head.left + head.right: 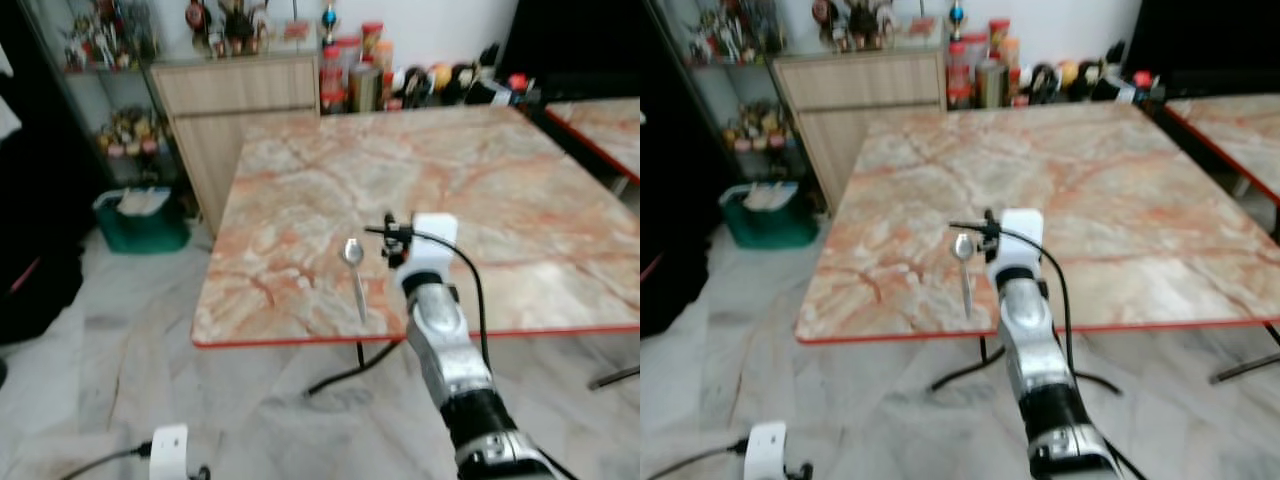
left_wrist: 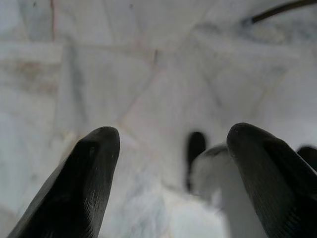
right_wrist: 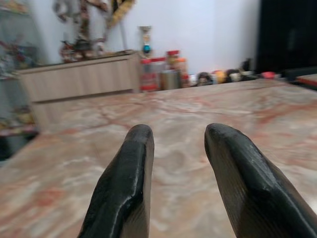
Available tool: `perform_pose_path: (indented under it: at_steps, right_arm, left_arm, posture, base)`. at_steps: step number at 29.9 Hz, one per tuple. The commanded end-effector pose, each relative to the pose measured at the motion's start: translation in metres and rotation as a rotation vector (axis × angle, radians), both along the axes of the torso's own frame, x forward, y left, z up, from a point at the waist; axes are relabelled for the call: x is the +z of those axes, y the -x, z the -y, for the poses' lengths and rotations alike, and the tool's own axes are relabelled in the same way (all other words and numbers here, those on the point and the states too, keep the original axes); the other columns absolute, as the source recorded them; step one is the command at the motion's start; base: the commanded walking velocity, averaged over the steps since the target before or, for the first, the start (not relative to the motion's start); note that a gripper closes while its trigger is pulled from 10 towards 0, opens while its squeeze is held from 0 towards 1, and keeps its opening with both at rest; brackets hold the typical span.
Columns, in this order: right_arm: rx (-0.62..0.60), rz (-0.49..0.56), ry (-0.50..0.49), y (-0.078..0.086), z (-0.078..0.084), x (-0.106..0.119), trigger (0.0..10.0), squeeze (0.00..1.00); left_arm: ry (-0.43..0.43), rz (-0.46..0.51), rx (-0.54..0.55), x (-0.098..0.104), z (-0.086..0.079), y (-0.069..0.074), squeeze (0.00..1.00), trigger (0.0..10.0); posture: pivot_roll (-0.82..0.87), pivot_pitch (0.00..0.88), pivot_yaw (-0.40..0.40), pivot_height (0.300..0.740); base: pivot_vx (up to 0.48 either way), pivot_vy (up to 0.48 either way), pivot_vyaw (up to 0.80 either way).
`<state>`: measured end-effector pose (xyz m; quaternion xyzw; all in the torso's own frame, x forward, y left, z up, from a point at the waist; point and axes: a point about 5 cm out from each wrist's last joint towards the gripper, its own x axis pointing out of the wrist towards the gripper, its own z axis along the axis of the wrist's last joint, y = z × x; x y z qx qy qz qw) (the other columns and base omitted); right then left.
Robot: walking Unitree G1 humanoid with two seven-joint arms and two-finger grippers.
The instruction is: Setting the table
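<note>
Spoon (image 1: 353, 270) flat on worktop (image 1: 500, 200) near front edge, light, stiff, slippery, best pinched mid-handle; right end effector (image 3: 176, 148) just beside, parted, empty.

Green bin (image 1: 141, 220) — wooden cabinet (image 1: 235, 110) beside

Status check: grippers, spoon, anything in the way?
Right gripper open above table, empty. Left gripper open, low over floor. Spoon beside right arm, near table edge. Nothing blocking.

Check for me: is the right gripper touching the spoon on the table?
Apart. The left eye view shows bare marble between the spoon and the right gripper; the right wrist view shows open fingers holding nothing.
</note>
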<state>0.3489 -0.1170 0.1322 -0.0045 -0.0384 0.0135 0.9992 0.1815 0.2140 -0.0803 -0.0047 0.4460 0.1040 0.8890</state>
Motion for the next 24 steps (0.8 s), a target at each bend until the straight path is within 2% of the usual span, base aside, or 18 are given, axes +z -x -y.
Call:
perform_pose_path:
  at_steps: [1, 14, 18, 24]
  right_arm:
    - [0.039, 0.001, -0.011, 0.000, -0.015, 0.002, 10.0, 0.00]
    - [0.012, -0.027, 0.000, 0.000, -0.009, -0.003, 10.0, 0.00]
    - [-0.019, -0.146, 0.006, -0.001, -0.005, -0.021, 10.0, 0.00]
    - [-0.023, -0.207, -0.003, 0.000, -0.001, -0.032, 10.0, 0.00]
  left_arm:
    - [-0.021, -0.009, -0.004, 0.000, -0.007, 0.003, 0.00, 10.0]
    - [-0.014, 0.012, -0.014, 0.001, -0.005, 0.000, 0.00, 10.0]
    - [-0.016, 0.003, -0.016, 0.001, -0.005, 0.000, 0.00, 10.0]
    - [-0.014, 0.002, -0.015, 0.001, -0.005, 0.000, 0.00, 10.0]
  posture:
    - [0.00, 0.000, 0.043, 0.740]
    - [-0.01, 0.000, 0.046, 0.740]
    - [-0.01, 0.000, 0.046, 0.740]
    - [-0.01, 0.000, 0.044, 0.740]
  base:
    - [0.000, 0.000, 0.00]
    - [0.000, 0.000, 0.00]
    - [0.000, 0.000, 0.00]
    - [0.000, 0.000, 0.00]
